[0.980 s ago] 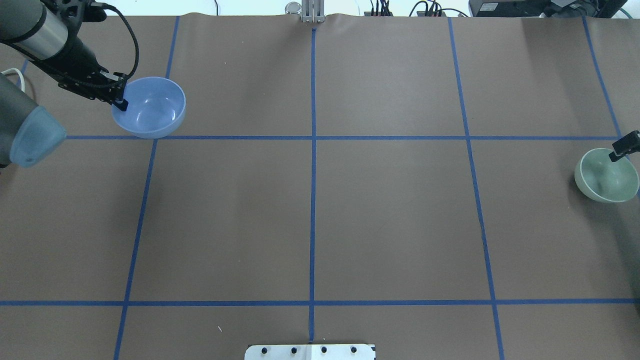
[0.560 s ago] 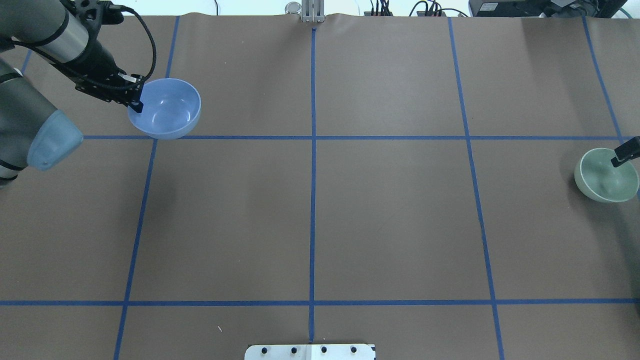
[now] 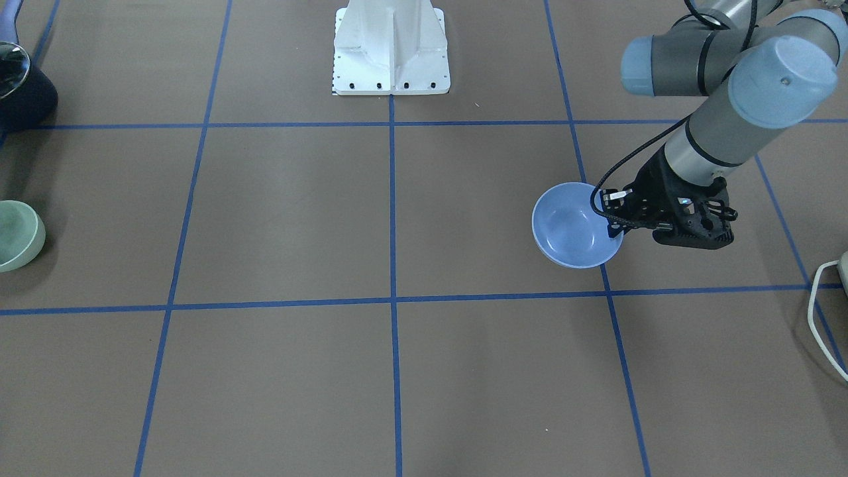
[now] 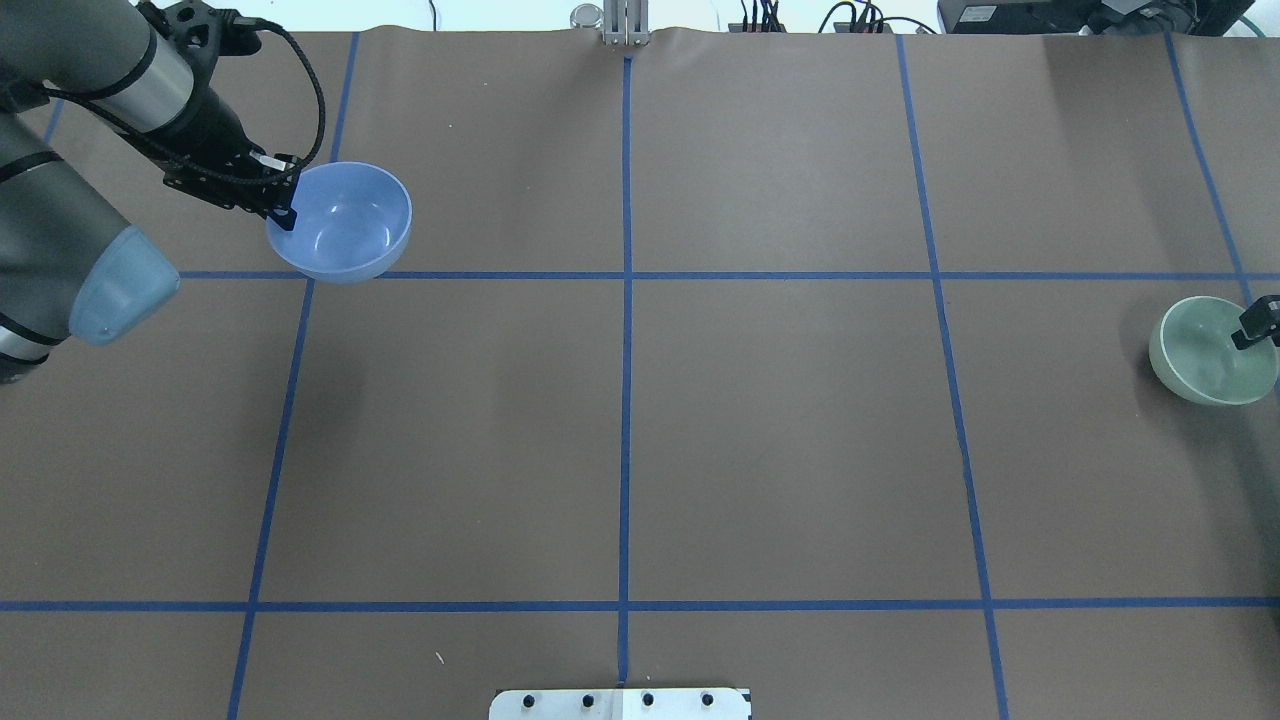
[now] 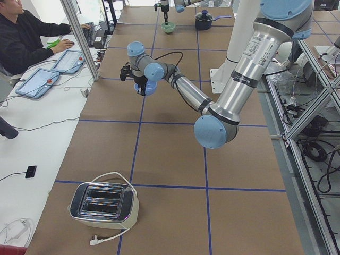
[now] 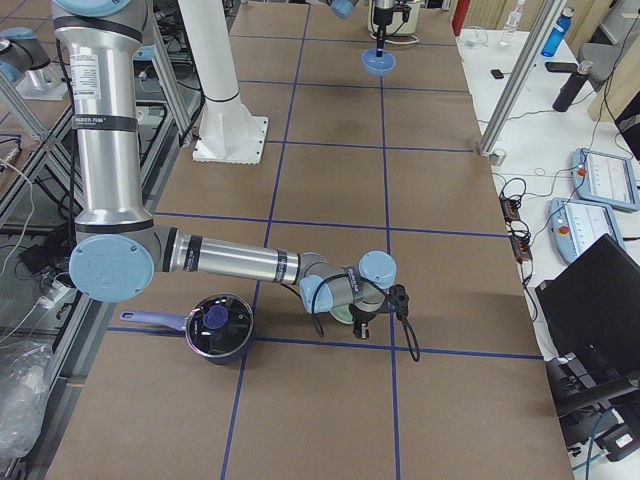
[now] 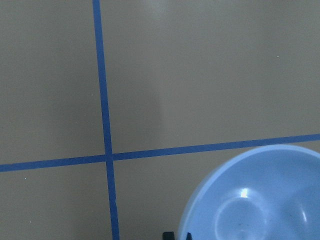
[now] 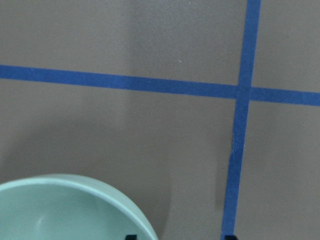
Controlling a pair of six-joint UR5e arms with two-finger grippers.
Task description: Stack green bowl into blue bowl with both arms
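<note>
The blue bowl [image 4: 345,222] is held aloft at the table's far left, its rim pinched by the left gripper [image 4: 284,204], arm angled down. The green bowl [image 4: 1213,350] sits far right, rim straddled by the right gripper [image 4: 1256,327]; whether clamped cannot be told. A firm pinch and lift is called for next

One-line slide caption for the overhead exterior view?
Left gripper grips the glossy periwinkle-blue bowl by its rim; pale mint-green bowl sits far right.

Even bright overhead light; soft shadows on table [image 4: 780,440]; glints inside blue bowl [image 4: 340,222]; sharp focus.
</note>
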